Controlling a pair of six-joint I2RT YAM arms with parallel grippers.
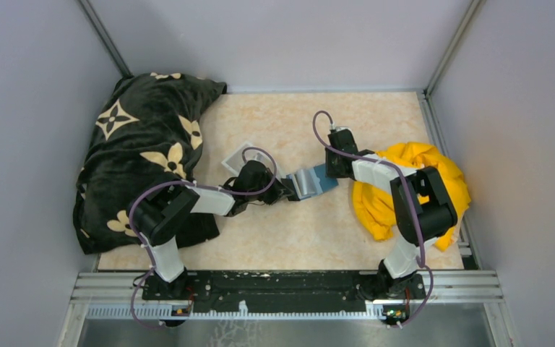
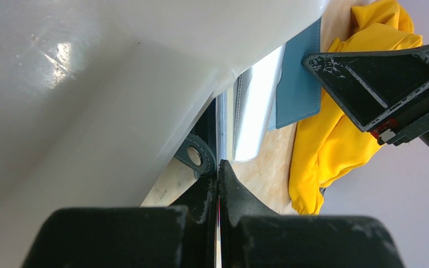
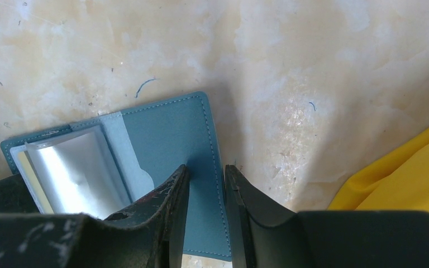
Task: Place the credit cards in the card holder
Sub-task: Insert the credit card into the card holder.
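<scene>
The teal card holder [image 1: 312, 181] lies open mid-table, beside both grippers. In the right wrist view the card holder [image 3: 167, 131] shows a shiny clear sleeve [image 3: 72, 167] with a yellow card edge [image 3: 25, 173] beside it. My right gripper [image 3: 206, 170] is partly closed, its fingertips straddling the stitched right edge of the cover and resting on it. My left gripper [image 2: 218, 167] is shut on a thin credit card seen edge-on, at the holder's left side by its snap tab [image 2: 194, 156]. A pale glossy surface hides the left of that view.
A black blanket with tan flowers [image 1: 144, 144] is heaped at the left. A yellow cloth [image 1: 412, 188] lies under the right arm. A clear-white tray [image 1: 240, 155] sits just behind the left gripper [image 1: 287, 190]. Grey walls close in three sides.
</scene>
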